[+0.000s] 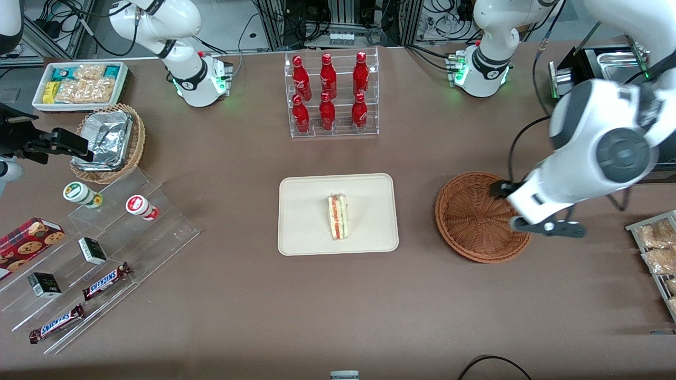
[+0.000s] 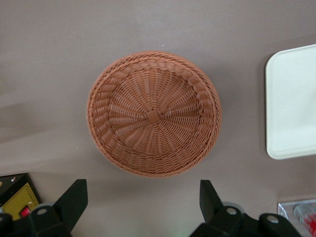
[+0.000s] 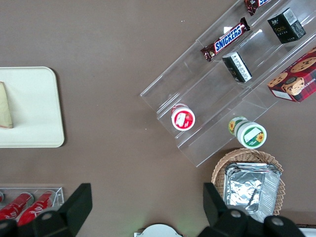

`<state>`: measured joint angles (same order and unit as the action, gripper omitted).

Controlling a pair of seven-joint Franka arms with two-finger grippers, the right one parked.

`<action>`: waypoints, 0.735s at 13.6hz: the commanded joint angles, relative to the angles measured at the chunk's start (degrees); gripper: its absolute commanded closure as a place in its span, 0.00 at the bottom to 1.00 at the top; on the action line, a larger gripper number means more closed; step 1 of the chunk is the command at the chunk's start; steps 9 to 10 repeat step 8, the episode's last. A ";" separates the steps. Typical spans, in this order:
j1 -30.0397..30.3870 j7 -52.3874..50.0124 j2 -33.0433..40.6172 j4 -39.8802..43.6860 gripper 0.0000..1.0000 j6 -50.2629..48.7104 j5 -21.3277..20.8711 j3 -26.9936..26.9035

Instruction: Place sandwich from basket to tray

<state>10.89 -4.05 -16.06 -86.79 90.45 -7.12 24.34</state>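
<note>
The sandwich [image 1: 338, 216], a pale bread wedge with red and green layers, lies on the cream tray [image 1: 306, 211] in the middle of the table. An edge of the sandwich [image 3: 5, 106] also shows in the right wrist view, on the tray [image 3: 34, 108]. The reddish-brown wicker basket [image 1: 475, 216] stands beside the tray toward the working arm's end, with nothing in it. My left gripper [image 1: 523, 211] hovers over the basket's rim, on the side away from the tray. In the left wrist view the gripper [image 2: 142, 200] is open and holds nothing, with the basket [image 2: 154, 113] and a tray corner [image 2: 291, 98] below.
A clear rack of red bottles [image 1: 331, 95] stands farther from the front camera than the tray. Toward the parked arm's end are a tan basket with foil [image 1: 108, 140], a white snack box [image 1: 79, 84] and acrylic steps with snacks [image 1: 95, 248]. A rack of packets [image 1: 655, 248] lies at the working arm's end.
</note>
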 commanded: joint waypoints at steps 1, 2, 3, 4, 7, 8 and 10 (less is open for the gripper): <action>-0.68 5.46 5.59 -2.06 0.00 -2.20 3.61 -5.69; -2.17 5.55 6.90 -2.06 0.00 -2.56 3.61 -7.89; -4.62 5.55 8.05 -2.06 0.00 -3.52 3.61 -10.69; -7.60 5.63 9.36 -2.06 0.00 -4.66 3.70 -14.37; -9.31 7.82 12.01 -2.06 0.00 -5.55 5.62 -17.58; -9.30 8.96 12.19 -2.06 0.00 -6.33 5.72 -18.36; -9.30 8.96 12.19 -2.06 0.00 -6.33 5.72 -18.36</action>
